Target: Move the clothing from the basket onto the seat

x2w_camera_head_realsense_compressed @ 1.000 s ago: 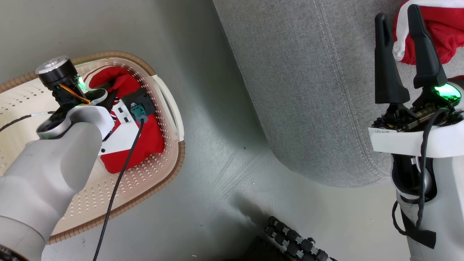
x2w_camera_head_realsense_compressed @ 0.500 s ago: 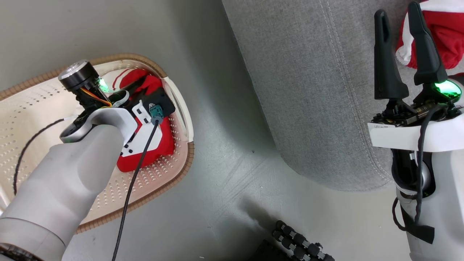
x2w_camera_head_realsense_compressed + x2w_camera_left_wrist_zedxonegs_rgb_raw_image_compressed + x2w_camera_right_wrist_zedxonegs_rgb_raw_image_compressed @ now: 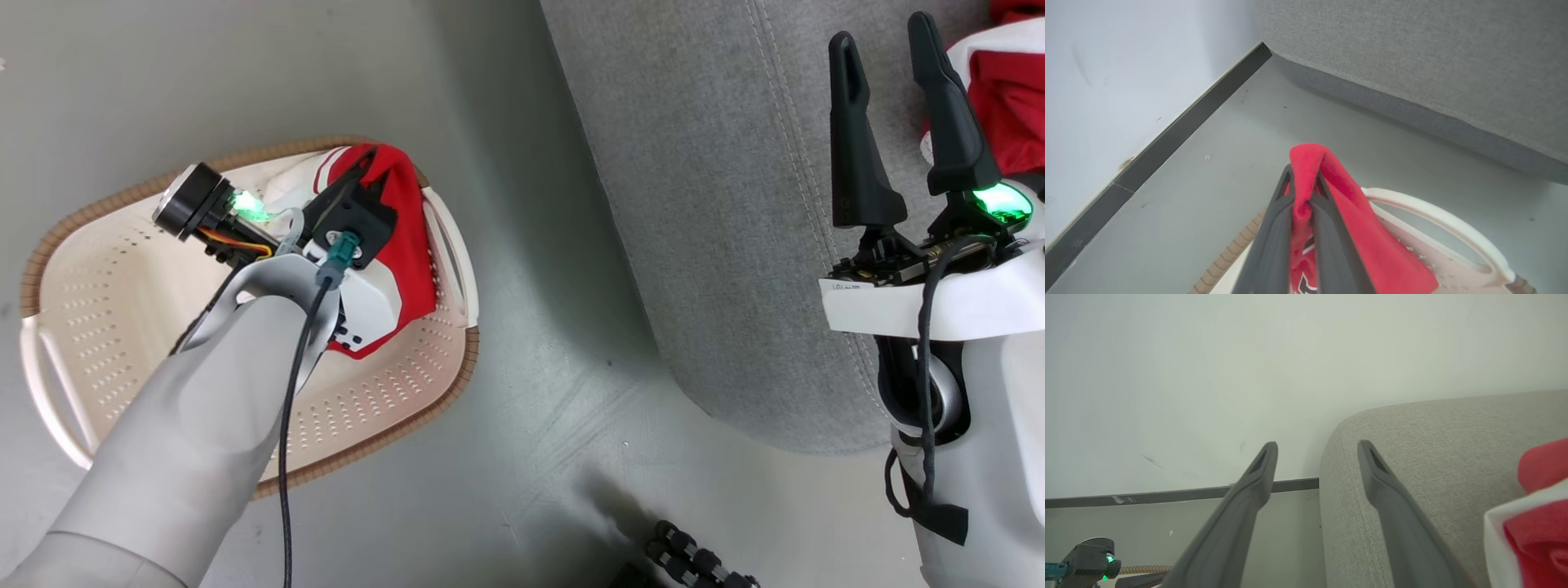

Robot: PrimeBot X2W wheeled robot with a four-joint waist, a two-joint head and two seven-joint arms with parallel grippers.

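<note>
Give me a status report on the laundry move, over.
Left gripper shut on red garment, its lower end inside basket. Right gripper open, empty, over sofa. Other garment already on sofa. Basket rim might snag the cloth.

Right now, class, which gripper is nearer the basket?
Left. The left gripper is over a corner of the basket, jaws shut on the red garment; the right gripper hangs open over the sofa.

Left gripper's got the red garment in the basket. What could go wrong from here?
1. The left gripper holds only a thin fold of the red white-trimmed garment; it may slip mid-lift.
2. The rest drapes beside the handle of the cream perforated plastic basket and could snag, dragging it.
</note>
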